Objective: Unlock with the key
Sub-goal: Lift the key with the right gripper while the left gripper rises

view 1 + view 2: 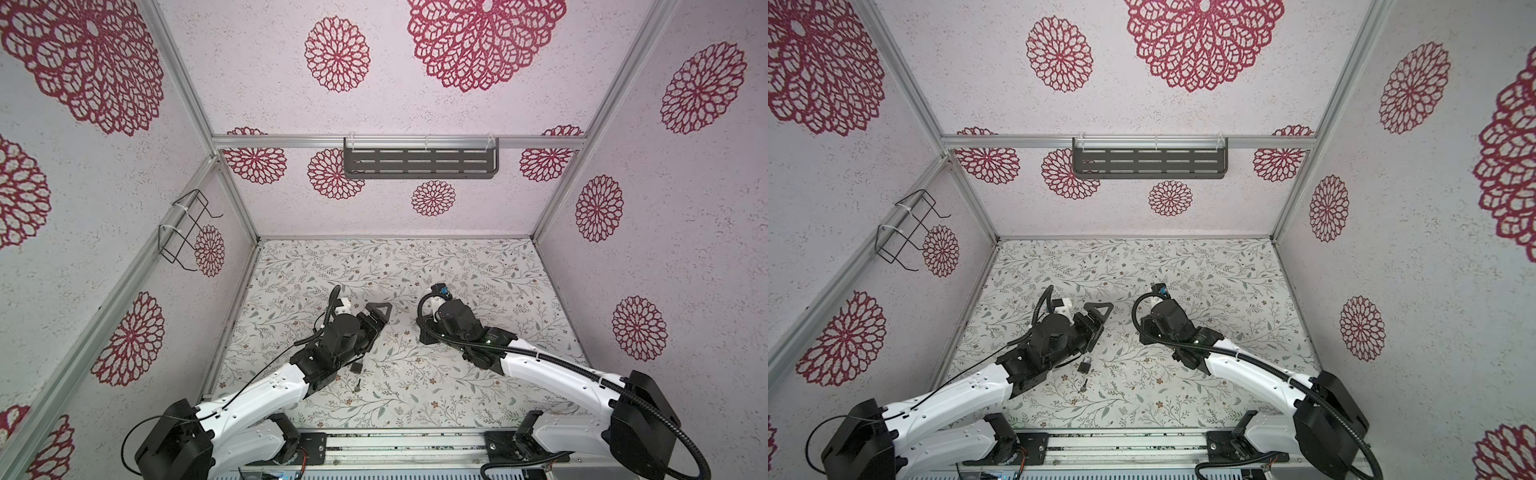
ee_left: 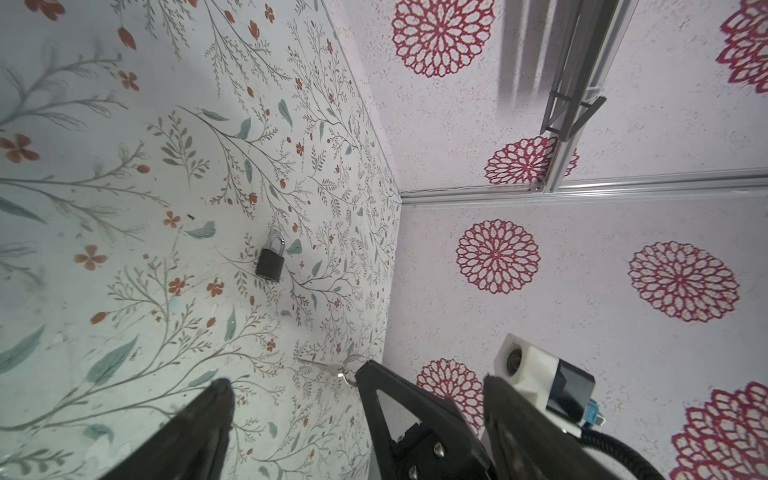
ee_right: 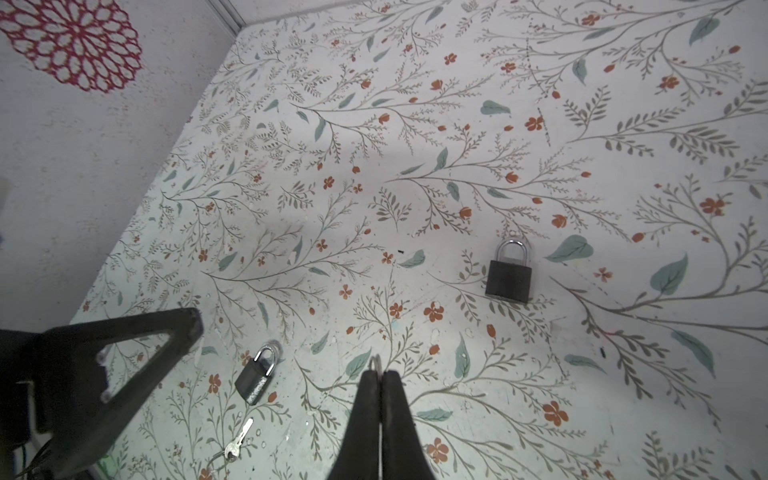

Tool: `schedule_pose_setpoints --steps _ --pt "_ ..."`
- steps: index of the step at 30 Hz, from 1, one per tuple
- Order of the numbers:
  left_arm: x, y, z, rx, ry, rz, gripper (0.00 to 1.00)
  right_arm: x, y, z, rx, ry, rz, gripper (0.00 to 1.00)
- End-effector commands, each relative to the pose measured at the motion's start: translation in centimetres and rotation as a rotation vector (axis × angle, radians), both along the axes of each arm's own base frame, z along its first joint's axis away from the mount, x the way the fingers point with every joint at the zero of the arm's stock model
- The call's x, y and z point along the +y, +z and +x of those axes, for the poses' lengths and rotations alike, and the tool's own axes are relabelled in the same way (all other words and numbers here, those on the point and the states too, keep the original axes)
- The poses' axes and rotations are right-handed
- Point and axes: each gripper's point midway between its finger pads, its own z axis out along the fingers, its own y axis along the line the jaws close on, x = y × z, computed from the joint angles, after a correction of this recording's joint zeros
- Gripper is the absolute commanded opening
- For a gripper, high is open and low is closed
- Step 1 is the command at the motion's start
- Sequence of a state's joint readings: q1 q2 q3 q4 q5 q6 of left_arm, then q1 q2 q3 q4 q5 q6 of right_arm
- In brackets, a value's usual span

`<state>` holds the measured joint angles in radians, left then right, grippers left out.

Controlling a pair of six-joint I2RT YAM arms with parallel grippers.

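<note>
Floral-print table (image 3: 602, 104), right wrist view: padlock (image 3: 508, 275) right of centre; second padlock (image 3: 254, 377) with loose key (image 3: 239, 441) lower left. Jaws: right gripper (image 3: 379, 376) pinching key ring (image 3: 376, 360); left gripper (image 2: 296, 376) spread wide, empty.

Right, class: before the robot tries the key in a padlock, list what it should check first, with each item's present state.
1. Right pincer shut on the ring of the small silver metal key: ok.
2. Key blade at a keyhole: not ok, it hangs free of any lock.
3. Large dark grey metal padlock steadied: not ok, lying loose on the floral tabletop.
4. Left pincer open and empty: ok.
5. Whether this key fits that padlock or the smaller dark grey padlock: cannot tell.
</note>
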<state>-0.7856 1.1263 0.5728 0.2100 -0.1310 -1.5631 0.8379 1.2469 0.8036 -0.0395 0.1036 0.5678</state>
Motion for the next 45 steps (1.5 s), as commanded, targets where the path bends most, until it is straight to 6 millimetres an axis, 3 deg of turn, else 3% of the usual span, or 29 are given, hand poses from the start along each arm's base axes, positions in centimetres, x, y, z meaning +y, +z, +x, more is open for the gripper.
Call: schedule_pose_setpoints --steps 1,10,24,34,45 --pt "-1.7 1.6 0.6 0.014 -0.002 -0.163 0.94 1.4 4.5 0.1 -0.1 0.034 0.12 0.0" --pt "-4.6 2.8 1.8 0.025 -0.037 -0.289 0.89 3.3 7.6 -0.3 -0.169 0.086 0.222 0.0" --pt "-5.8 2.4 2.2 0.085 -0.038 -0.321 0.94 5.5 10.1 -0.4 -0.223 0.144 0.302 0.0" --pt "-3.8 2.6 2.3 0.054 0.034 -0.342 0.89 5.4 8.6 -0.7 -0.2 0.144 0.29 0.0" --pt "-2.8 2.7 2.2 0.033 0.069 -0.359 0.71 4.8 8.8 -1.0 -0.207 0.138 0.288 0.0"
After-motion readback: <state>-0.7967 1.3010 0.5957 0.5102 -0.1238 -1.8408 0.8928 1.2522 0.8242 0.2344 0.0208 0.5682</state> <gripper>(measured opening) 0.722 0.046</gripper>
